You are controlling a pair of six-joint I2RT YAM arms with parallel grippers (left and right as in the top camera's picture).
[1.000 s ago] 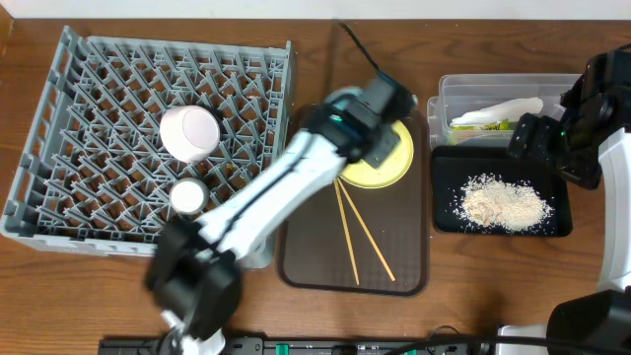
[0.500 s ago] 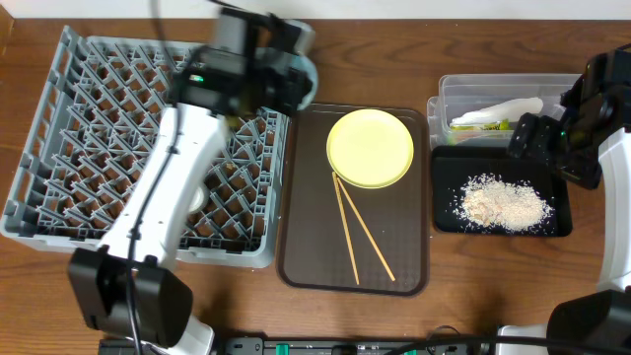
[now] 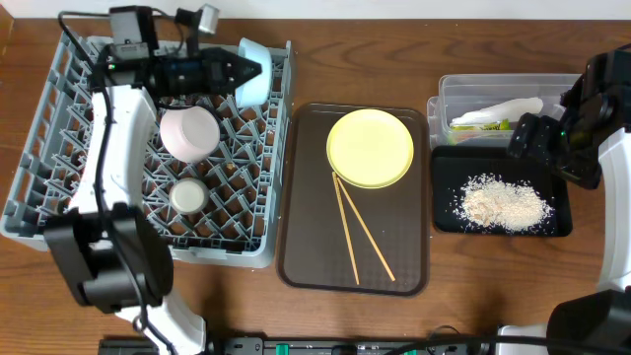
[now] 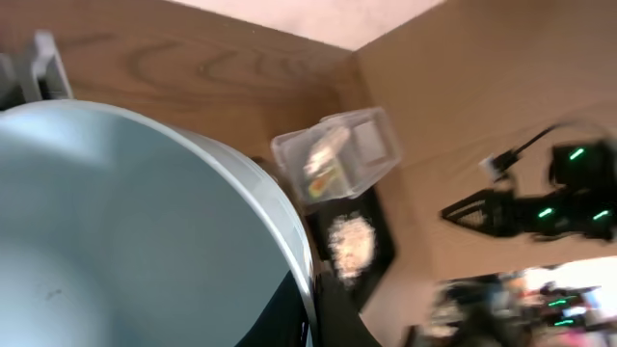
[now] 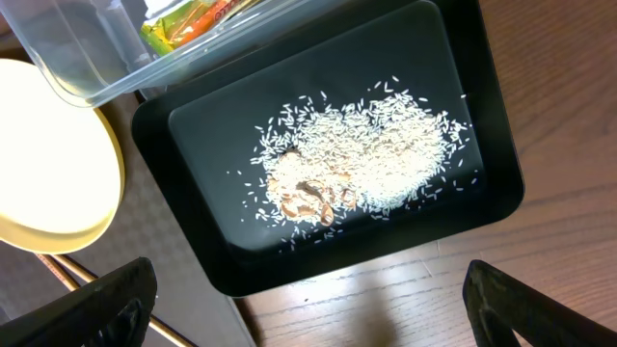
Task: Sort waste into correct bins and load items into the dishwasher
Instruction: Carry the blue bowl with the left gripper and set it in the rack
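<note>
My left gripper (image 3: 240, 71) is shut on the rim of the light blue bowl (image 3: 253, 71) and holds it on its side over the far right part of the grey dish rack (image 3: 39, 128). The bowl fills the left wrist view (image 4: 125, 222), with the jaws (image 4: 313, 308) pinching its edge. A white bowl (image 3: 190, 132) and a small white cup (image 3: 187, 195) sit in the rack. The yellow plate (image 3: 370, 148) and two chopsticks (image 3: 360, 237) lie on the brown tray (image 3: 306, 247). My right gripper (image 5: 308, 299) is open and empty above the black tray (image 5: 482, 96), which holds the rice crumbs (image 5: 357, 164).
The clear tub (image 3: 454, 94) behind the black tray (image 3: 444, 197) holds the white napkin (image 3: 508, 108) and the green-and-orange wrapper (image 3: 473, 125). The right arm (image 3: 582, 118) hangs over the table's right edge.
My left arm has swung from over the yellow plate to the far right of the rack, carrying the light blue bowl. The right arm has not moved.
</note>
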